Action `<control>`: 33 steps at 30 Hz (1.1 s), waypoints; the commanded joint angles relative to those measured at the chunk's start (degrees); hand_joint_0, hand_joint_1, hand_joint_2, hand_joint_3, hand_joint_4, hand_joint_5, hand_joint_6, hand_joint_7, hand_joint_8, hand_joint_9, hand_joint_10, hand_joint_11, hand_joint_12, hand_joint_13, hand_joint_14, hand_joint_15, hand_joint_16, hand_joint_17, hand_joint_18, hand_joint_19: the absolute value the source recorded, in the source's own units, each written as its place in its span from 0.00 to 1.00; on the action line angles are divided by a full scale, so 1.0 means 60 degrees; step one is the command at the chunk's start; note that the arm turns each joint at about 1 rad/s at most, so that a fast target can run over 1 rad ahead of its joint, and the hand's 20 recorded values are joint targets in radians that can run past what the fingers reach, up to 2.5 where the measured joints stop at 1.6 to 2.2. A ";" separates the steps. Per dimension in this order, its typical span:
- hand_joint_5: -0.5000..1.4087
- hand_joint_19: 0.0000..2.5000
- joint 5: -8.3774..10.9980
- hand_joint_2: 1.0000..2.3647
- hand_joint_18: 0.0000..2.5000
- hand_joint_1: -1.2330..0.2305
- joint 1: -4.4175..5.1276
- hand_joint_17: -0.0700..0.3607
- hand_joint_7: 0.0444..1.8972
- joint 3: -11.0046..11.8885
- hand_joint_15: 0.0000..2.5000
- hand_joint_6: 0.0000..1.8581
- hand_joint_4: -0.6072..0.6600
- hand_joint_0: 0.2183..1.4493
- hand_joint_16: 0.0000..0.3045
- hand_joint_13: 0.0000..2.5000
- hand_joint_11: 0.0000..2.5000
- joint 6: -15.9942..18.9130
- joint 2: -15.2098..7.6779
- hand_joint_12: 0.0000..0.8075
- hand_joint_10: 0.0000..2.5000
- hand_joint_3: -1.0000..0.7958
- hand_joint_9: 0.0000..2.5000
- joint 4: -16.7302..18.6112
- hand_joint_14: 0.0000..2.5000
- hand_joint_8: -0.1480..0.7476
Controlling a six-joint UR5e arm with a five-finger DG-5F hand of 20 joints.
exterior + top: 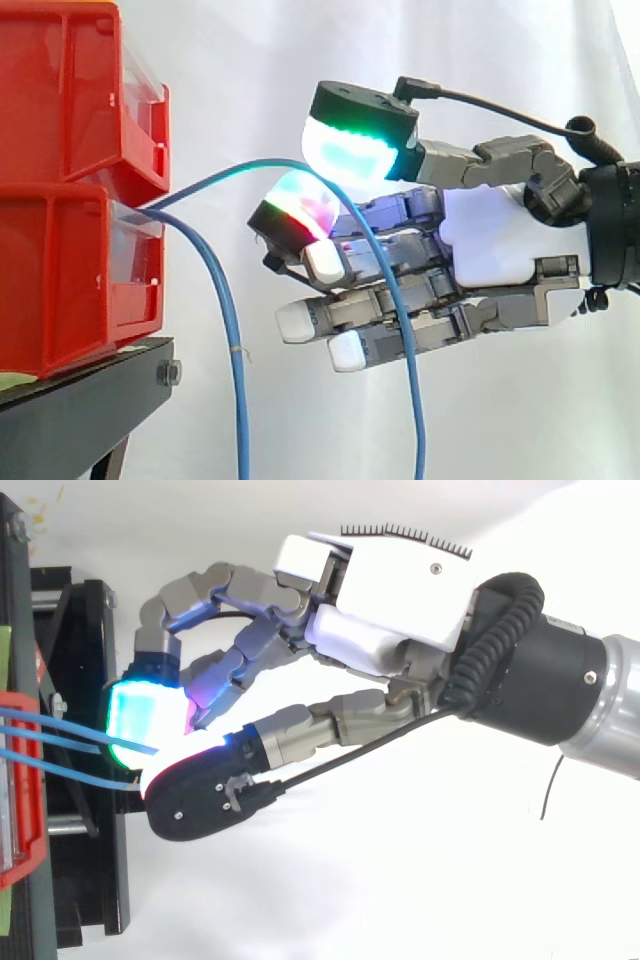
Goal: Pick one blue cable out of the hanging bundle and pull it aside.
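side view
hand: hand (490, 235) reaches in from the right. Thumb pad (350, 150) sits above one curled finger, with the picked cable (415, 410) running between the two pads. The rest of the fingers are nearly straight and hold nothing.
cable position: it leaves the gap between the red bins (60, 100), arcs up to the pinch, then hangs down in front of the straight fingers.
other cable: other cable (238, 390) drops straight from the same gap, well apart from the hand.
handling: looks thin, light and limp, with a smooth jacket that could slip through the pads. Likely to slide before it breaks, so pull gently.
grip point: the top of the arc, where it is held now, looks right. It is near the bin end, so there is little slack to drag.
surface: black stand (80, 410) sits under the bins, and nothing lies below the hanging cable ends.
room: white curtain (230, 60) behind, with open space on the arm's side.

top view
pinch: thumb and curled finger meet just off the stand edge.
cables: three blue runs leave the bin front close together and not all end at the pinch. Cannot tell which one is held.
risk: a second strand could get caught.
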 commanded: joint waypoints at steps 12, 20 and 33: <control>0.20 0.24 0.0000 0.01 0.25 0.33 -0.0009 0.39 0.56 -0.0014 0.20 0.50 0.53 0.30 0.14 0.29 0.22 0.0048 0.0005 0.41 0.01 0.41 0.42 -0.0079 0.01 0.48; 0.21 0.23 0.0000 0.01 0.27 0.40 -0.0009 0.45 0.55 -0.0014 0.19 0.49 0.54 0.26 0.18 0.30 0.20 0.0048 -0.0010 0.47 0.01 0.46 0.44 -0.0108 0.01 0.52; 0.22 0.22 0.0000 0.01 0.28 0.45 0.0005 0.47 0.54 -0.0028 0.18 0.48 0.54 0.26 0.19 0.31 0.18 0.0048 0.0005 0.49 0.01 0.48 0.46 -0.0108 0.01 0.52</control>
